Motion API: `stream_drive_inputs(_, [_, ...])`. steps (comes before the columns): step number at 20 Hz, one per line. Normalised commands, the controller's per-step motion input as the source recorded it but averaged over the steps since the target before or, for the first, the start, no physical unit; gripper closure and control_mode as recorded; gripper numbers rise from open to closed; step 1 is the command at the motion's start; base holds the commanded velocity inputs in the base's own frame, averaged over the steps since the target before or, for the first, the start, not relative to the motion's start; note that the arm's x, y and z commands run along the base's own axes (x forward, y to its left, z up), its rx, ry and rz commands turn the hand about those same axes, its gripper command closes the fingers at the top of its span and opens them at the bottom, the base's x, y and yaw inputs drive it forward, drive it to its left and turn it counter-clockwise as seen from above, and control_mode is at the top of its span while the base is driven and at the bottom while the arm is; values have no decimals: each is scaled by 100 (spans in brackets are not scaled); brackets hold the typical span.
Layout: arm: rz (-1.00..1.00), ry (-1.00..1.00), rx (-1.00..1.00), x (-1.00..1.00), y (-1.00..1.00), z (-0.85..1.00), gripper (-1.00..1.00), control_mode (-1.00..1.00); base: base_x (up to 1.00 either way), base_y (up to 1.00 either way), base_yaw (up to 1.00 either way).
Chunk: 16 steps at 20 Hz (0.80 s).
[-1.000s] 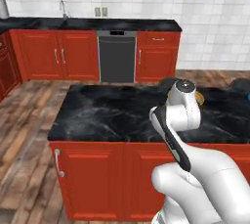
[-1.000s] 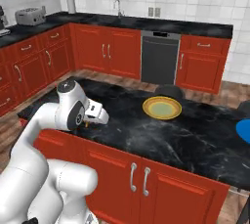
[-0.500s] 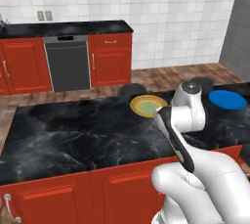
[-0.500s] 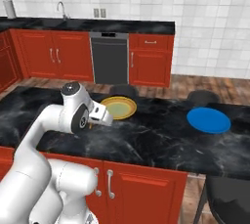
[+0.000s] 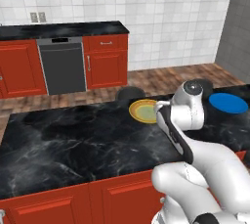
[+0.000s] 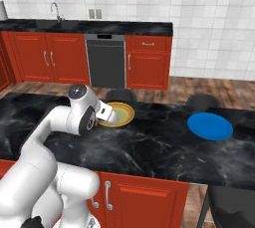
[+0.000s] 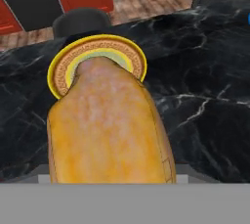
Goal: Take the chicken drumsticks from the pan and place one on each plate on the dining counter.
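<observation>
Pincer (image 6: 102, 114) grips drumstick (image 7: 110, 130), at near rim of yellow plate (image 7: 60, 69); blue plate (image 6: 209, 126) well apart.

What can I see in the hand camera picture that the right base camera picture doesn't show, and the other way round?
Hand view alone: a chicken drumstick close up, large and golden-orange, held just in front of the camera, and the patterned brown rim of the yellow plate.

Right base view alone: the blue plate further along the dining counter, the robot's white arm, the red cabinets, the dishwasher and the sink faucet against the back wall.

Both: the yellow plate on the black marble counter, a dark stool behind it, and the wooden floor.
</observation>
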Motion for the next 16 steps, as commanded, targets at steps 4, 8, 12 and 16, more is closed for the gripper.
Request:
stream_drive_inputs(4, [-4,-7,9,78,-2,4,100,-100,0,0,0])
stream_drive_inputs(8, [-1,-9,7,91,0,0,100,-100,0,0,0])
stream_drive_inputs(12, [0,5,0,83,0,-2,100,-100,0,0,0])
stream_drive_inputs(16, [-2,18,0,67,0,-17,100,-100,0,0,0])
